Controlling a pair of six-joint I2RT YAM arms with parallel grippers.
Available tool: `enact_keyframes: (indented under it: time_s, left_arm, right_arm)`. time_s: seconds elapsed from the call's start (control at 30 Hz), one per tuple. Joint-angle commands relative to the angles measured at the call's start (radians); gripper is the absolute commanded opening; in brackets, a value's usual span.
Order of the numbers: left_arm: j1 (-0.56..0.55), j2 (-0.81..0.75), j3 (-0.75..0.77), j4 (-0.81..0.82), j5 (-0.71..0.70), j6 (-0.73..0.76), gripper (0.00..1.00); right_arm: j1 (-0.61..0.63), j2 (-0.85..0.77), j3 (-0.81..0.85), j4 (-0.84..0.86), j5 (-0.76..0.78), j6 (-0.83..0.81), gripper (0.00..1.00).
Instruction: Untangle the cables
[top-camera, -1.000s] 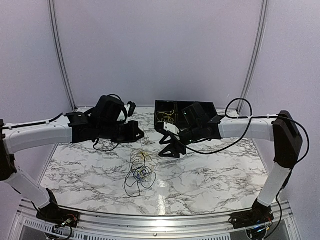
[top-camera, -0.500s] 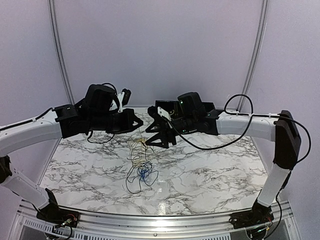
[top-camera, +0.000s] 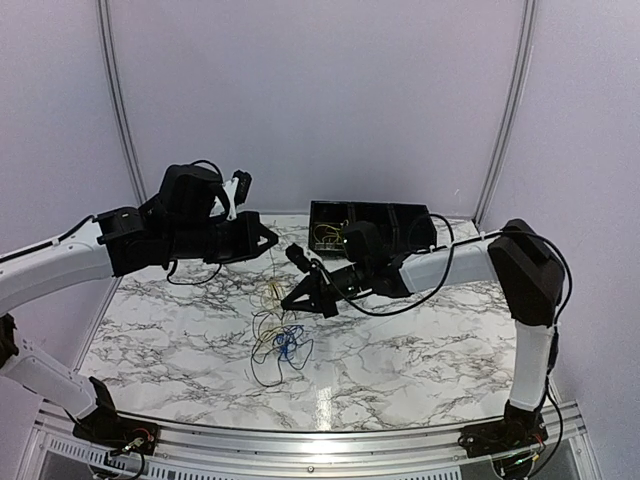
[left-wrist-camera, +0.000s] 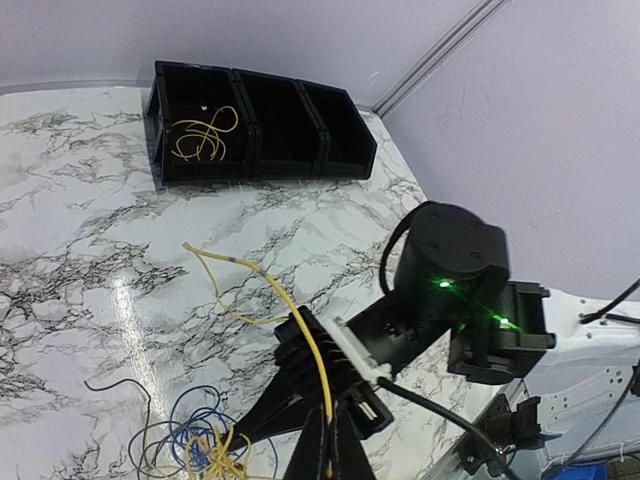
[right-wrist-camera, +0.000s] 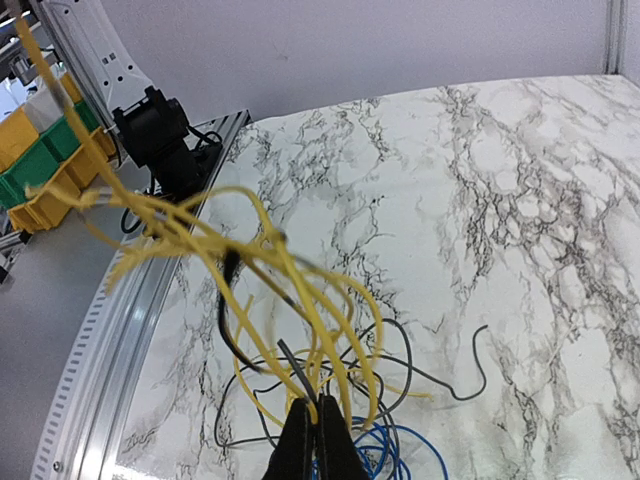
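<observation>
Right wrist: right gripper pressed shut on yellow cable loops; left gripper pinches another strand of it. Blue cable and black cable lie on table below. Separate slowly, watch for snags.

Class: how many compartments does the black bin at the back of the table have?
3, side by side in the black bin: the left compartment holds a yellow cable; the middle and right show nothing, floors partly hidden.

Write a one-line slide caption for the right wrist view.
Right gripper pinches looped yellow cable above black cable and blue cable on marble table.
</observation>
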Motion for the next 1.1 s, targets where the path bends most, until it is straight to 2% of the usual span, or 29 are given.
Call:
enact_keyframes:
  time_s: [0.0,0.33,0.6,0.73,0.87,0.93,0.97,1.0,1.07]
  left_arm:
    - [-0.004,-0.073,0.056,-0.005,-0.027,0.004,0.00]
    - [-0.005,-0.214,0.237,-0.157,-0.093,0.077,0.00]
    - [-0.006,-0.231,0.430,-0.267,-0.139,0.131,0.00]
    - [-0.008,-0.179,0.656,-0.366,-0.147,0.184,0.00]
    - [-0.010,-0.074,0.997,-0.496,-0.139,0.220,0.00]
    - [-0.009,-0.040,1.108,-0.511,-0.124,0.219,0.00]
    - [-0.010,-0.038,1.124,-0.510,-0.123,0.212,0.00]
    - [-0.009,-0.038,1.112,-0.509,-0.128,0.208,0.00]
    - [-0.010,-0.054,1.029,-0.505,-0.138,0.195,0.00]
  right_arm:
    - [0.006,0.084,-0.002,0.065,-0.007,0.063,0.01]
    - [-0.007,0.203,0.007,0.047,0.063,0.123,0.00]
    - [-0.014,0.237,0.043,0.000,0.109,0.140,0.00]
    - [-0.024,0.258,0.068,-0.030,0.139,0.141,0.00]
    - [-0.038,0.277,0.090,-0.071,0.147,0.133,0.00]
    - [-0.049,0.279,0.089,-0.070,0.135,0.139,0.00]
    - [-0.051,0.278,0.091,-0.076,0.131,0.136,0.04]
    - [-0.054,0.275,0.092,-0.087,0.129,0.124,0.12]
    - [-0.054,0.259,0.096,-0.117,0.131,0.089,0.26]
